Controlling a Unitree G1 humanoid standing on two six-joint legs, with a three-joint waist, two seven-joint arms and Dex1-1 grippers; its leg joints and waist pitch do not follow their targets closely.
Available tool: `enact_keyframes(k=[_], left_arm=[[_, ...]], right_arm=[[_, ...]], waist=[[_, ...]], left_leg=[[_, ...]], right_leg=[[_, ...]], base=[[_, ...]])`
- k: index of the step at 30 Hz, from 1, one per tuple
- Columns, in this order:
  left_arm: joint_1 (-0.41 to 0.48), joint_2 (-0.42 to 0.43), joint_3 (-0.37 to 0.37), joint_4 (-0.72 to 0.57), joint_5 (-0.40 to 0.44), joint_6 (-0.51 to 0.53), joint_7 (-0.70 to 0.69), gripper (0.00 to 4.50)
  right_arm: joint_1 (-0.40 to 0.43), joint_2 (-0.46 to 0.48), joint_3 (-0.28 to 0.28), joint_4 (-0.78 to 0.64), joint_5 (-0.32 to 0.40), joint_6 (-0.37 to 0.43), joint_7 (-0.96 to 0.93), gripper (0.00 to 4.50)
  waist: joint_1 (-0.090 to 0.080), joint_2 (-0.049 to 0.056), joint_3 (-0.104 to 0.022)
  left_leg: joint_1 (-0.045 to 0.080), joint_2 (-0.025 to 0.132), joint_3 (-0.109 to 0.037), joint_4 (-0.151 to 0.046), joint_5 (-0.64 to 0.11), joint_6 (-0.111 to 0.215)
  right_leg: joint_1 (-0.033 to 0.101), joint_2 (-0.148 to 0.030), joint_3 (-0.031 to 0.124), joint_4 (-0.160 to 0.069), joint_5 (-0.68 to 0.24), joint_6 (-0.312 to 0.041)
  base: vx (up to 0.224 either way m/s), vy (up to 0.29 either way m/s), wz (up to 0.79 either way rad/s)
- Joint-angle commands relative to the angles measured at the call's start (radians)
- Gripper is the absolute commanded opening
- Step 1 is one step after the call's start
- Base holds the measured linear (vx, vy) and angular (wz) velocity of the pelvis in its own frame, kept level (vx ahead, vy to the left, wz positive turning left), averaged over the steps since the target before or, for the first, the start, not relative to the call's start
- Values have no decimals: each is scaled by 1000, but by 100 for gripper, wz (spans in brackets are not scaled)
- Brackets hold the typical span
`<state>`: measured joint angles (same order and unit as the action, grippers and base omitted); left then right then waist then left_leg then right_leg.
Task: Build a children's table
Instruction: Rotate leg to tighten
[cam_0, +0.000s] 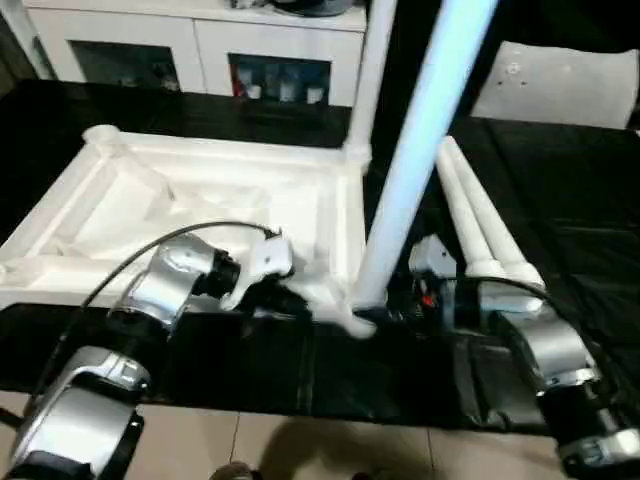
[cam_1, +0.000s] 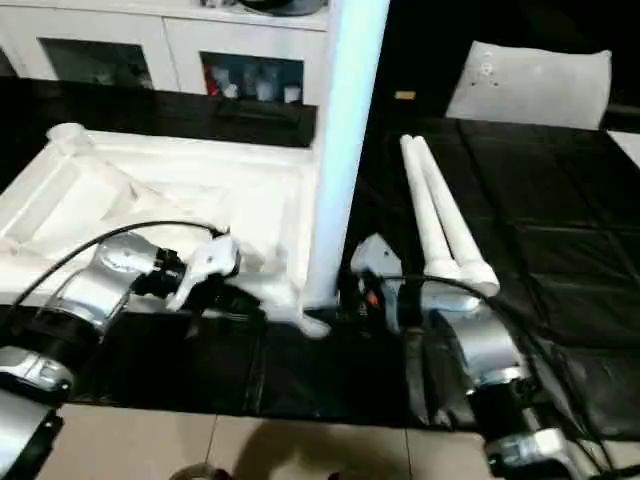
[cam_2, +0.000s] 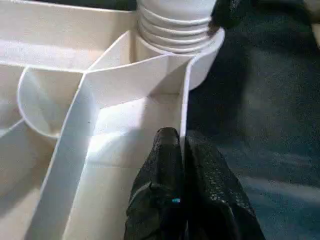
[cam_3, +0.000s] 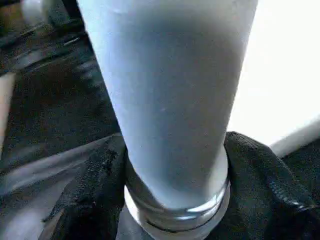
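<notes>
The white tabletop (cam_0: 205, 152) lies ribbed side up on the black table. One tube leg (cam_0: 372, 70) stands in its far right corner. A second leg (cam_0: 425, 140) rises tilted from the near right corner socket (cam_2: 180, 30), and my right gripper (cam_0: 400, 300) is shut on its base, black fingers (cam_3: 95, 190) pressed to both sides of the tube (cam_3: 170, 75). My left gripper (cam_2: 181, 145) is shut on the tabletop's thin rim wall just beside that socket. Two more legs (cam_0: 478, 225) lie side by side on the table to the right.
A white cabinet with glass doors (cam_0: 200, 45) stands behind the table. A flat white board (cam_0: 560, 85) leans at the back right. A black cable (cam_0: 150, 250) loops over my left forearm. The table's front edge and tiled floor (cam_0: 300, 440) are just below my arms.
</notes>
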<state>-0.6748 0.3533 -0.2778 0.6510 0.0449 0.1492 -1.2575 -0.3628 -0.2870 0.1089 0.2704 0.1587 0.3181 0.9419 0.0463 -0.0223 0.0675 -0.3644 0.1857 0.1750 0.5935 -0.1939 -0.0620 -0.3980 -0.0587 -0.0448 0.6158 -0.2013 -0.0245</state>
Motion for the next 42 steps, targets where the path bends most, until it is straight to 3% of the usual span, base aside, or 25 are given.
enact_keyframes(k=[1,2,5,6,9,10,12,13,14,15,18,20,22,25,28,31,34,38,42], left_arm=[[-5,-138,15,-51,-30,102,183,0],[-7,-156,22,-52,-29,119,215,0],[-14,-209,51,-55,-28,165,319,0],[-19,-260,79,-63,-20,205,429,0],[-23,-289,97,-75,-16,234,494,0],[-22,-297,102,-85,-14,249,511,0],[-18,-307,104,-116,1,270,538,0],[-15,-303,97,-123,6,270,531,0],[-11,-291,86,-127,12,257,511,0],[-6,-284,80,-134,14,251,496,0],[16,-225,57,-147,15,203,409,0],[18,-215,53,-148,15,194,396,0],[31,-159,45,-148,12,149,321,0],[36,-131,38,-147,14,129,283,0],[58,-63,10,-164,-2,63,142,0],[65,-34,-8,-168,-16,20,60,0],[58,-3,-40,-140,-19,-41,-33,0],[42,16,-59,-98,-21,-99,-110,0],[28,40,-78,-66,-15,-137,-174,0]], right_arm=[[-4,133,68,-28,25,83,-108,265],[-9,156,66,-25,22,95,-140,265],[-19,221,66,-21,-1,123,-231,265],[-31,293,60,-9,-29,152,-346,265],[-43,342,48,6,-48,169,-434,265],[-47,360,40,11,-50,171,-458,265],[-52,392,27,17,-53,144,-497,265],[-51,395,22,15,-48,135,-498,300],[-50,394,16,13,-45,125,-499,321],[-48,392,12,9,-48,119,-497,335],[-29,330,-4,-20,-45,88,-434,363],[-26,319,-10,-25,-42,83,-424,378],[-9,238,-17,-53,-31,43,-336,385],[-3,196,-19,-59,-28,24,-289,422],[2,84,-17,-49,-30,-45,-142,444],[-4,32,-14,-37,-29,-65,-65,444],[-19,-52,21,-15,-42,-122,46,444],[-39,-105,44,9,-30,-152,156,444],[-51,-143,66,24,-20,-175,249,444]], waist=[[-6,-2,-46],[-18,0,-47],[-27,2,-46],[-29,0,-46],[-36,2,-45],[-37,0,-47],[-40,6,-50],[-39,7,-53],[-37,10,-57],[-37,10,-57],[-37,12,-60],[-36,12,-59],[-35,10,-60],[-34,15,-59],[-32,16,-60],[-33,13,-63],[-21,15,-61],[-4,13,-58],[6,12,-60]], left_leg=[[10,48,-15,-83,-204,10],[8,45,-16,-83,-213,1],[8,43,-15,-82,-222,5],[10,40,-16,-81,-234,7],[9,39,-17,-83,-234,6],[9,39,-17,-81,-230,10],[6,39,-17,-82,-209,17],[6,40,-17,-80,-197,21],[3,39,-15,-78,-156,37],[3,39,-15,-78,-156,37],[-1,37,-14,-75,-111,62],[-1,38,-12,-74,-116,72],[0,37,-11,-74,-124,75],[-1,40,-11,-73,-124,76],[0,43,-12,-72,-112,76],[2,44,-9,-69,-103,93],[8,47,-7,-69,-115,95],[11,47,-6,-71,-153,74],[9,49,-6,-69,-139,75]], right_leg=[[43,-85,46,-88,-301,-207],[43,-83,47,-93,-317,-195],[39,-80,49,-96,-321,-187],[38,-81,48,-101,-348,-180],[37,-80,49,-104,-368,-168],[36,-80,51,-103,-359,-167],[39,-80,52,-101,-312,-174],[39,-80,53,-98,-286,-177],[43,-77,52,-92,-189,-192],[43,-77,52,-92,-189,-192],[52,-77,50,-82,-81,-220],[53,-78,50,-83,-79,-224],[55,-78,50,-85,-97,-224],[55,-79,50,-83,-106,-226],[58,-77,49,-78,-68,-240],[55,-77,49,-71,-16,-264],[52,-78,49,-72,-35,-272],[51,-79,48,-75,-92,-261],[52,-80,48,-72,-88,-257]], base=[[0,0,0],[0,0,0],[0,0,0],[0,0,0],[0,0,0],[0,0,0],[0,0,0],[0,0,0],[0,0,0],[0,0,0],[0,0,0],[0,0,0],[0,0,0],[0,0,0],[0,0,0],[0,0,0],[0,0,0],[0,0,0],[0,0,0]])
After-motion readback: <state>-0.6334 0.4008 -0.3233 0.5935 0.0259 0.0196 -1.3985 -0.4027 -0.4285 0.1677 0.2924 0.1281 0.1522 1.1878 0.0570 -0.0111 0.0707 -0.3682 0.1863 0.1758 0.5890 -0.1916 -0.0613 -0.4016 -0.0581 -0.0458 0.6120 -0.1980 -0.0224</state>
